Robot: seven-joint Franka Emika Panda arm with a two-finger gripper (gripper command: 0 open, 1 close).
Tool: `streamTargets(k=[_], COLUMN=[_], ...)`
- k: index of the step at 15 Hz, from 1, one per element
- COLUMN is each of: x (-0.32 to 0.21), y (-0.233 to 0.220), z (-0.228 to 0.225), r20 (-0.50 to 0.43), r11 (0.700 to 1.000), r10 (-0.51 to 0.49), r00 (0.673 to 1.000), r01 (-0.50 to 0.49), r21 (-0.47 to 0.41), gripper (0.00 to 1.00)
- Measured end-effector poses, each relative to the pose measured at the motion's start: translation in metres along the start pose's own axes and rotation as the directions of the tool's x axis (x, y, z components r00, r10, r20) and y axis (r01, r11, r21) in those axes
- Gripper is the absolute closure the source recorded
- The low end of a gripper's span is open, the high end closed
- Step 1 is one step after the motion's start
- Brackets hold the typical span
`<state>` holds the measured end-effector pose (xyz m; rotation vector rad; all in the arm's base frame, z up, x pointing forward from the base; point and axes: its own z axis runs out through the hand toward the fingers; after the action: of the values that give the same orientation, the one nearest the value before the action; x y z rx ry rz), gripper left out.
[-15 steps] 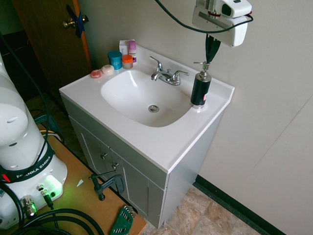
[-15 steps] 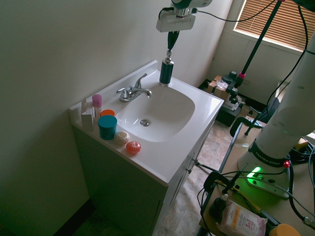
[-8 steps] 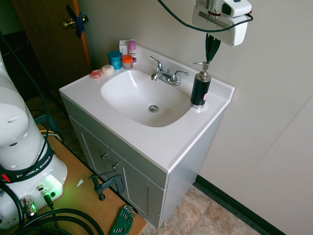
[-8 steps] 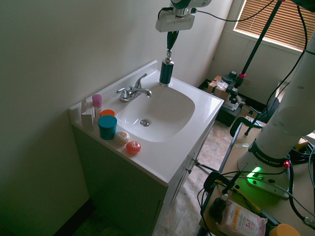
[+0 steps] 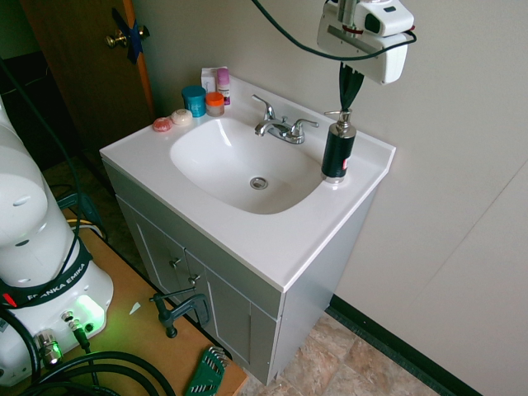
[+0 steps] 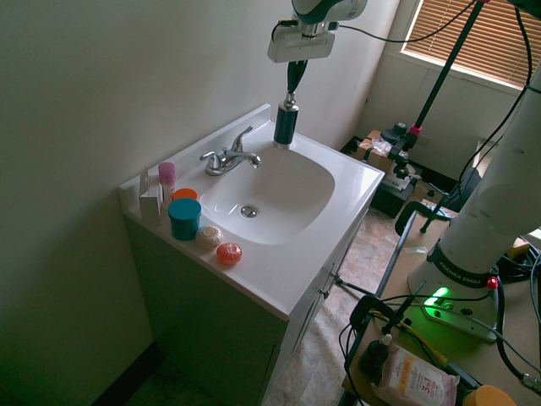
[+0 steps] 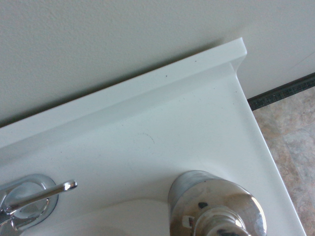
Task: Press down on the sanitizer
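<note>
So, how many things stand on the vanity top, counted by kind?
Pump bottle: 1, the sanitizer
Jars: 2, teal jar, orange-lidded jar
Round soaps: 2, pink soap, cream soap
Pink-capped bottle: 1
White box: 1
Faucet: 1
Total: 8

Home bathroom. White vanity (image 5: 247,239) with moulded basin (image 5: 239,165), chrome faucet (image 5: 280,128) against plain wall. Toiletries clustered at one corner: teal jar (image 5: 195,100), orange-lidded jar (image 5: 214,103), round soaps (image 5: 171,120). Black pump sanitizer (image 5: 338,148) at opposite corner. Wooden door with brass knob (image 5: 115,39), stone-pattern tile floor (image 5: 355,363), window blinds (image 6: 469,38).
</note>
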<state>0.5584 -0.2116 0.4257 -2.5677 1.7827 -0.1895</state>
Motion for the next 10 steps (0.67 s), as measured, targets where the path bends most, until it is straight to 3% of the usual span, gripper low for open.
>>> streamTargets(k=[9, 10], x=[0.0, -0.003], y=[0.002, 0.001], z=[-0.005, -0.016], r20=[0.001, -0.001], r11=[1.0, 1.0], r10=[0.006, 0.0], r00=[1.0, 1.0], r01=[-0.006, 0.0], r21=[0.008, 0.018], gripper=[1.0, 0.0])
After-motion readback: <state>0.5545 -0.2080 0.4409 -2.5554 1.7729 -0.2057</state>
